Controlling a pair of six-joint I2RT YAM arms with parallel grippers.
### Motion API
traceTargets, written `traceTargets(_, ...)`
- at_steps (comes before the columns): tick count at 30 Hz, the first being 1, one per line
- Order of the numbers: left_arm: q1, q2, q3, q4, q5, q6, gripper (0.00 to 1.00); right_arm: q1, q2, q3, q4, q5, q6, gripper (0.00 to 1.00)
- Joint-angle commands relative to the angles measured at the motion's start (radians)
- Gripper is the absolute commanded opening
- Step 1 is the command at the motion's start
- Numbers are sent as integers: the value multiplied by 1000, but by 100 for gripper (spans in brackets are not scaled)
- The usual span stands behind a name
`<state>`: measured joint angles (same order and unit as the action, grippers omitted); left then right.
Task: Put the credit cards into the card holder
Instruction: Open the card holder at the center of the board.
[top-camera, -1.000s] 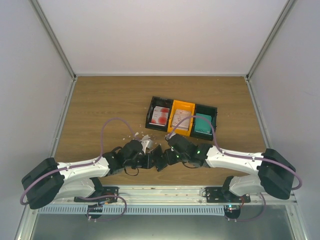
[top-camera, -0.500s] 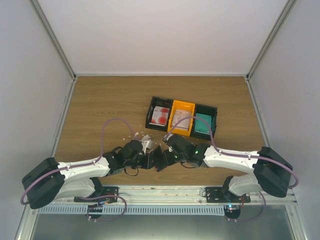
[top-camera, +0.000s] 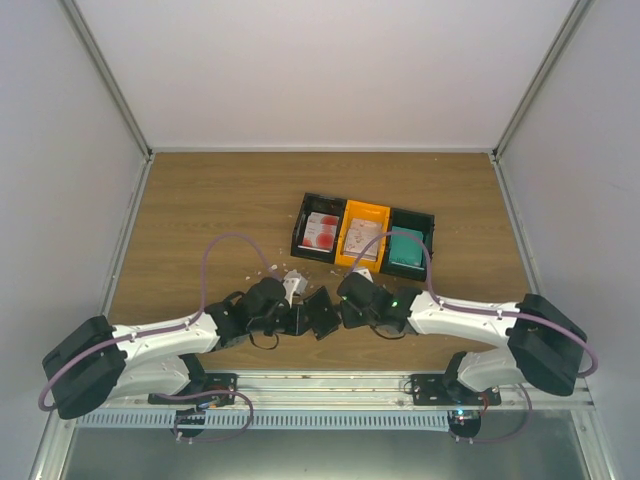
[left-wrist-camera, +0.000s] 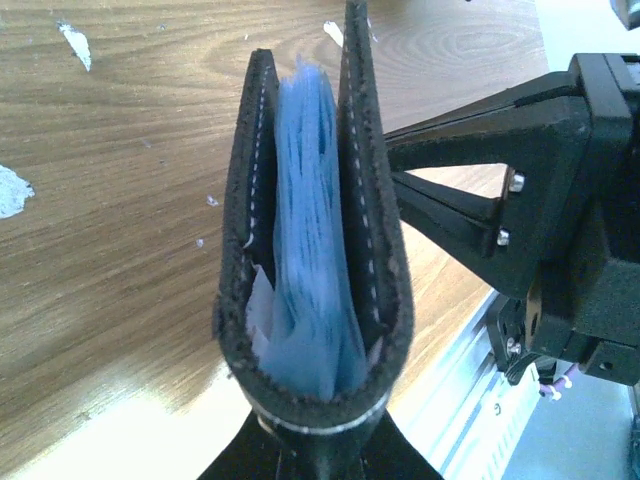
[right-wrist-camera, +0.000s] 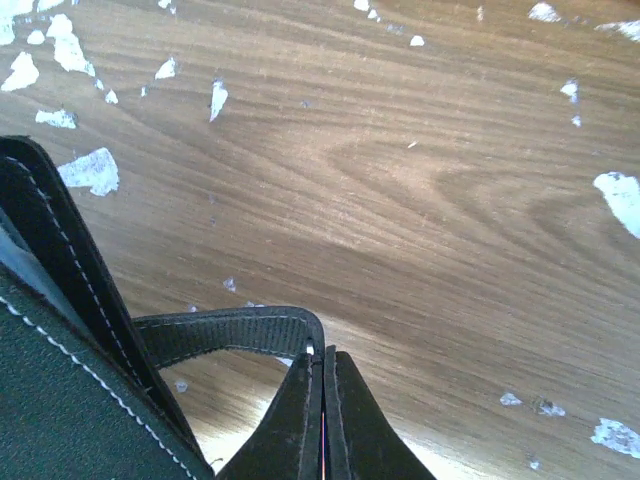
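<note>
Your right tool (right-wrist-camera: 322, 368) has closed up since a second ago, now pinching the strap (right-wrist-camera: 230, 330) of the card holder (left-wrist-camera: 305, 250), which your left tool (left-wrist-camera: 315, 445) clamps upright over the surface (right-wrist-camera: 420, 180), apparently to spread its mouth for loading

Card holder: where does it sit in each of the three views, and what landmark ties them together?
Top external: card holder lower centre of the picture.
Left wrist: card holder fills the centre, blue inside showing.
Right wrist: card holder lower left corner.
Shared landmark: white scraps on the wooden table.
</note>
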<state>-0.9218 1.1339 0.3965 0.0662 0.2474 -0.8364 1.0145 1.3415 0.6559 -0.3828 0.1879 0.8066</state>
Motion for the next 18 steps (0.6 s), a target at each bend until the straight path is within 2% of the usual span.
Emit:
traceTargets(1,9,-26,31,28,-10,23,0,-5,-41,-10,-66,97,18,0)
traceTargets(2,9,-28,33,27,-8,25,0,-6,-55,-14,-42,74,1,1)
traceTargets(3,9,-29,33,27,-6,26,0,-8,-70,-20,-18,51,-11,5)
traceTargets(7,11,-37,43,13,6,53,0,-16,-146,-58,58,-12,-36,42)
traceTargets(9,11,-44,50,7,19,72,0,-25,-186,-80,94,-50,-48,51)
traceTargets(14,12,-56,71,-20,43,106,0,-56,-249,-129,174,-142,-50,54)
traceTargets(18,14,-68,75,-21,60,109,0,-69,-241,-146,189,-163,-48,45)
